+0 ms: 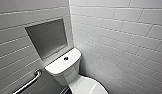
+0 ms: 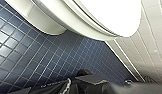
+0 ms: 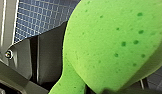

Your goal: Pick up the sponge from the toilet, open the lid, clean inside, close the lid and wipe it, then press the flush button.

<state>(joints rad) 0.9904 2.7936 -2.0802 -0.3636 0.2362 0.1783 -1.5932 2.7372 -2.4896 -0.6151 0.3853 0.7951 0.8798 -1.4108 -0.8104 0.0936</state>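
Green sponge [image 3: 109, 45] soft, light, squashy, likely slick when wet; right tool [image 3: 82, 88] looks clamped on its narrow waist, a sound place to hold.

- The toilet [image 1: 72, 75] stands at the lower centre of the frame, in the corner where two walls meet.
- Its tank [image 1: 59, 68] backs onto the left wall [image 1: 12, 50]; the right wall [image 1: 127, 45] runs close beside it.
- The flush button [image 1: 66, 58] sits on the tank top, at its centre.
- The lid [image 1: 88, 87] lies in front of the tank, at the bottom edge of the frame.
- A niche [image 1: 47, 37] is set into the left wall, above and left of the tank, in the upper left of the frame.
- A grab bar [image 1: 28, 83] is fixed to the same wall, below the niche, at the lower left.
- In the left wrist view, the bowl [image 2: 72, 20] overhangs the floor [image 2: 34, 57], with a wall [image 2: 152, 37] beside it.
- In the right wrist view, the sponge [image 3: 109, 45] is close before the camera, with the floor [image 3: 42, 17] behind it.
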